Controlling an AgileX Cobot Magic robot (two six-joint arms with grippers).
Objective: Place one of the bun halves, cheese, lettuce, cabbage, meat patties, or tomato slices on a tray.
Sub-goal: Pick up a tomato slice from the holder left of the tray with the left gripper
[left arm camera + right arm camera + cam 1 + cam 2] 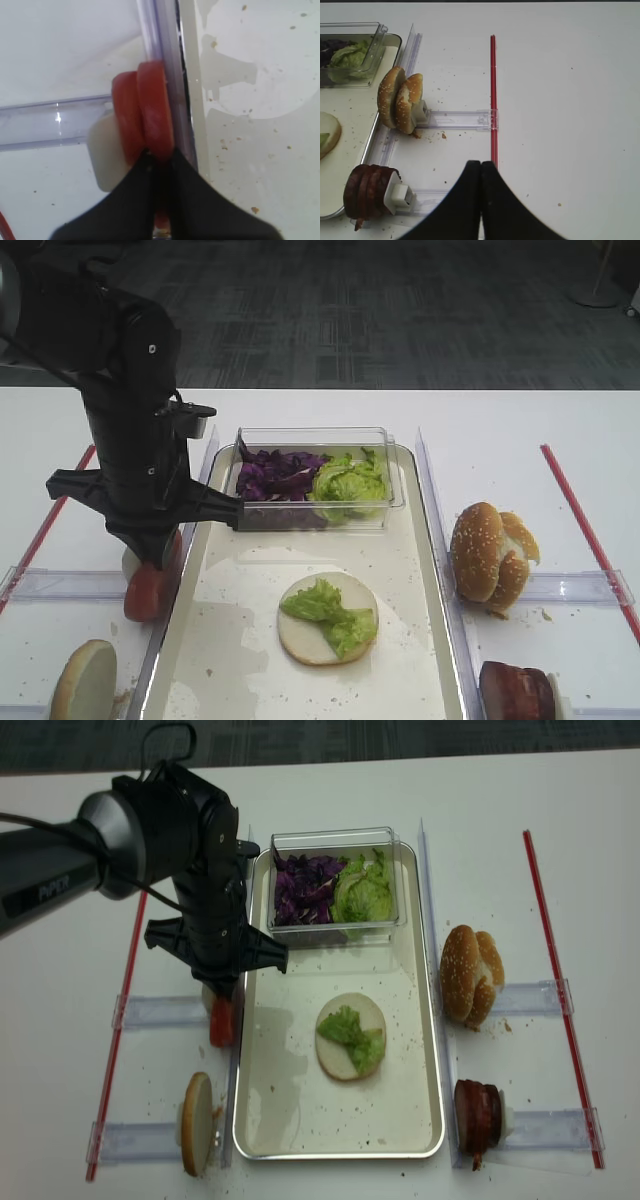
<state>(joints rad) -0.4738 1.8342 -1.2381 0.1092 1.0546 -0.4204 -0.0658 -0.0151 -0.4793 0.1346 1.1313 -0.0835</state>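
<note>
Two tomato slices (131,112) stand on edge in a clear rack just left of the tray (250,640). My left gripper (160,156) is shut on the slice nearer the tray (156,107); from above the tomato (148,592) shows under the gripper (152,558). A bun half (300,640) topped with lettuce (330,612) lies on the tray. More bun halves (400,100) and meat patties (367,197) stand in racks on the right. My right gripper (481,165) is shut and empty over bare table. No cheese is in view.
A clear tub (320,435) at the tray's far end holds purple cabbage (272,475) and lettuce (348,480). One bun half (85,680) stands in the near left rack. Red strips (585,525) mark both sides of the table.
</note>
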